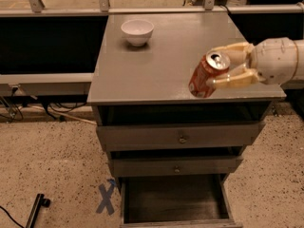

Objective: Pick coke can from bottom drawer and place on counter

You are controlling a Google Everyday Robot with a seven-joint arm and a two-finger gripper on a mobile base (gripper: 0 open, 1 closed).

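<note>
red and shiny, the coke can is squeezed between the two pale fingers of the gripper. one finger lies along the far side of the can and the other along the near side, so the fingers are clamped on it. the can leans over. its silver top with the pull tab points up and back toward the round white wrist behind the fingers. its bottom end sticks out past the fingertips and hangs low over the grey surface, close to the front edge. i cannot tell if the bottom end touches the surface or is just above it.

a small white bowl stands upright on the surface, well away from the fingers, out past the fingertips and toward the back edge.

under the fingers, below the surface, are three grey drawers. the top drawer and the middle drawer each have a small round knob and are pushed most of the way in. the bottom drawer is lowest and farthest below the fingers. it is pulled out, and its dark inside floor shows.

on the speckled floor, beside the bottom drawer and far down from the fingers, there is a blue x mark. a black bar lies even farther out, in the corner of the view.
</note>
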